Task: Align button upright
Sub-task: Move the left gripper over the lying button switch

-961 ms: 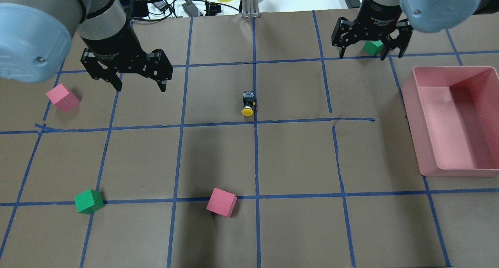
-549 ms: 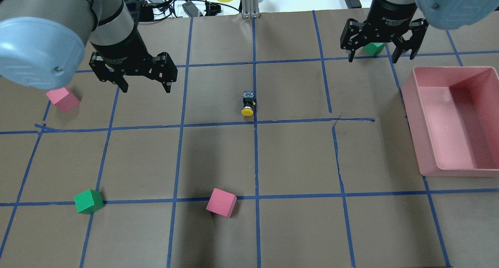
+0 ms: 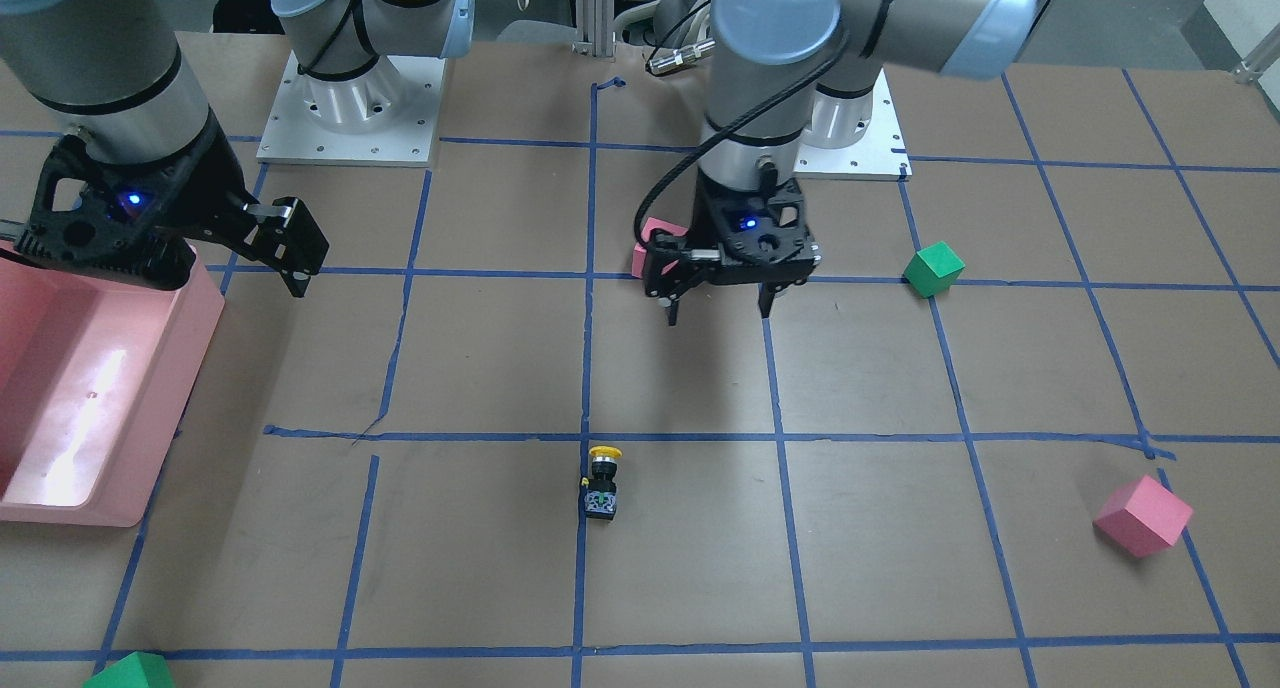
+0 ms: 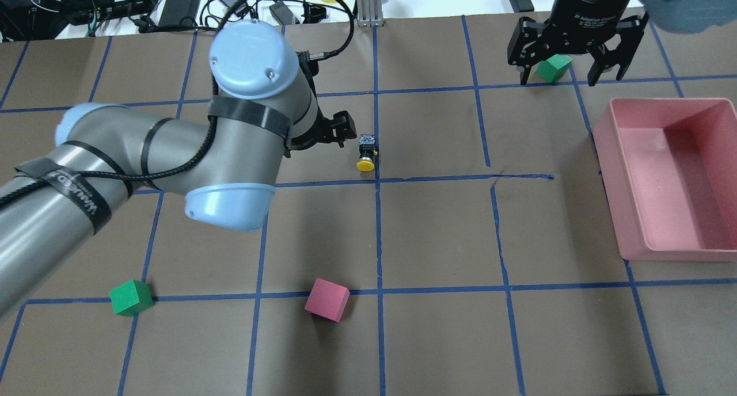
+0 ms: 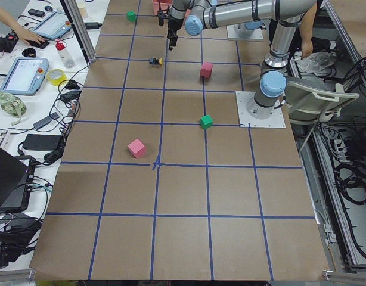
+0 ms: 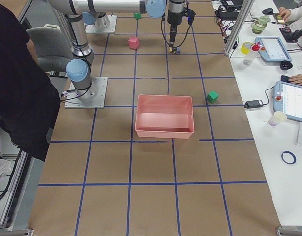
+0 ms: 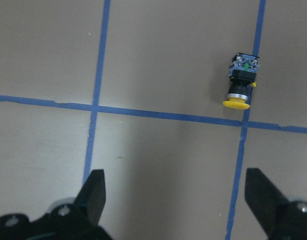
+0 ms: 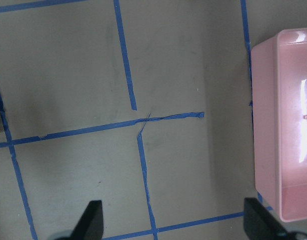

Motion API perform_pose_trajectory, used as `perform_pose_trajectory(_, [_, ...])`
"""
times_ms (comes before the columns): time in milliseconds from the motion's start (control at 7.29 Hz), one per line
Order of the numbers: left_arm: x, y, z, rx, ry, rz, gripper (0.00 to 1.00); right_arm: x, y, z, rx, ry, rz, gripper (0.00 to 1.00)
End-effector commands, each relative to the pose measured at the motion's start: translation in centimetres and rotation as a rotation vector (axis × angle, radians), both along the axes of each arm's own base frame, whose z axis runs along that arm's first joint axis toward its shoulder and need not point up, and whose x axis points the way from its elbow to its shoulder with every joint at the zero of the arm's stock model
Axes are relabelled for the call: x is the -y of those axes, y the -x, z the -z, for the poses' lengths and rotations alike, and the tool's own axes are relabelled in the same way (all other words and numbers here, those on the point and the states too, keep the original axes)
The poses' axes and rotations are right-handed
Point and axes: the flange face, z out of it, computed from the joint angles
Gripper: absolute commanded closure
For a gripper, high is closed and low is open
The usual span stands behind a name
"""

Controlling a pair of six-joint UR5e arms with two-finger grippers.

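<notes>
The button [image 4: 366, 152] lies on its side on the brown paper beside a blue tape line, its yellow cap towards the robot. It also shows in the front view [image 3: 601, 480] and the left wrist view [image 7: 241, 82]. My left gripper [image 3: 718, 308] is open and empty and hangs above the table, apart from the button. In the left wrist view [image 7: 176, 200] the button lies ahead and to the right of its fingers. My right gripper [image 4: 567, 78] is open and empty at the far right, over a green cube [image 4: 553, 67].
A pink bin [image 4: 720, 252] stands at the right edge. A green cube [image 4: 131, 297] and a pink cube [image 4: 327, 299] lie at the near side. Another pink cube [image 3: 1143, 515] lies on the far left. Cables and tape rolls lie beyond the table's far edge.
My left arm has swung right across the table, bringing its open gripper from near the far-left pink cube to beside the button. My right gripper has shifted slightly right. The button has not moved.
</notes>
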Motion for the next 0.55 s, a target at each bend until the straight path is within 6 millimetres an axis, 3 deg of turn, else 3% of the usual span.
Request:
perform_pose_trajectory(0, [-0.3,3.3,3.5,0.011,0.101,-0.044,0.0,-0.5,-3.3,1.3,-0.002,-0.014,-0.071,0.0])
perform_pose_trajectory(275, [-0.8,6.0,5.5,-0.001,0.141,-0.049,0.0,0.6,-4.0,3.3,0.002,0.007,-0.14,0.0])
perform_pose_trajectory(412, [-0.3,6.4,6.5,-0.019,0.2,-0.05,0.0,0.6,-4.0,3.7,0.001,-0.003,-0.19,0.0])
